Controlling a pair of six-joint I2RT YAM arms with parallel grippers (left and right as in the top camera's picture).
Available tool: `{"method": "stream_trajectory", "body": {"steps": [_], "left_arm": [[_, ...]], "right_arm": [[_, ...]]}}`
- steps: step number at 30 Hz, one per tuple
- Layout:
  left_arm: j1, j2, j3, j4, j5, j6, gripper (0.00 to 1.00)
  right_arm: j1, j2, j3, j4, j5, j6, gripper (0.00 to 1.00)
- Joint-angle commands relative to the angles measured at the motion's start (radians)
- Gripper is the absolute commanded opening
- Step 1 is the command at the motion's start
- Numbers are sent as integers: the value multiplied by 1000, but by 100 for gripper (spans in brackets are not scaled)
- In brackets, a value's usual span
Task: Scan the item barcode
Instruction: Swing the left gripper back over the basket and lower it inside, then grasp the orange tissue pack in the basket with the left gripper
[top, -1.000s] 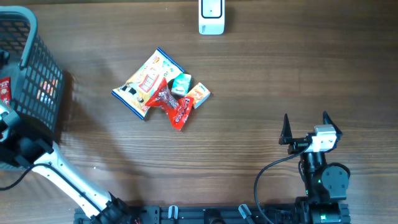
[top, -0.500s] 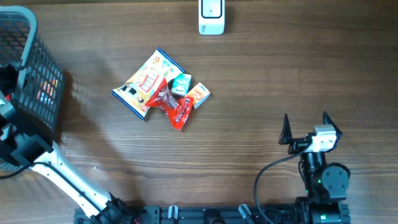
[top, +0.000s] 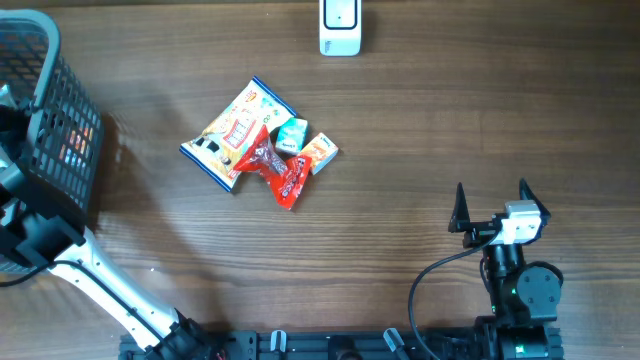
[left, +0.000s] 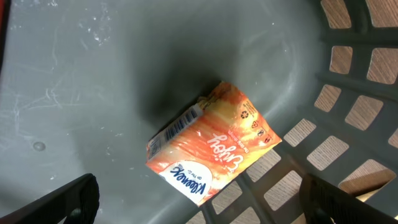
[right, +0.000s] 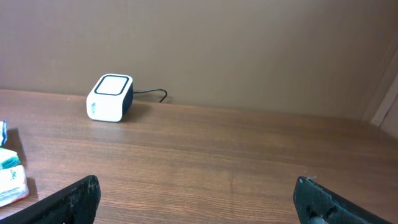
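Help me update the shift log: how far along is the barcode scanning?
Not done yet: one orange packet lies on the floor of the basket, below the open left gripper. In hand: nothing; the right gripper is open too, parked away from the goods. Done, it seems: a pile of four items on the table.

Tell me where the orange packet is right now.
In the left wrist view, the orange packet lies on the grey floor of the basket, by its lattice wall. Overhead, that basket sits at the far left edge of the table.
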Motion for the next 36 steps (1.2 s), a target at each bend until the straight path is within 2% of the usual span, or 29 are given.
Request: {"method": "stream_trajectory", "body": {"steps": [1,7,11,21,29,32,33,36], "left_arm": [[8,56,-6,14,23,27,98],[7,75,-6,42,24,27,91],[7,77,-6,47,24,27,82],[7,93,-6,23,60,27,79],[7,92,-6,10,57,27,49],[8,92,-6,9,57,26,42],[8,92,-6,8,56,26,33],[10,92,-6,5,57,23,13]], "right_arm": [[-4,-5,-1,5,-2,-10,100],[-4,-5,-1,5,-2,-11,100],[-4,-5,-1,5,-2,-11,100],[-4,-5,-1,5,-2,-11,100],[-4,-5,-1,5,-2,-10,100],[-4,-5,-1,5,-2,-11,100],[-4,-5,-1,5,-2,-10,100],[-4,-5,-1,5,-2,-11,100]]}}
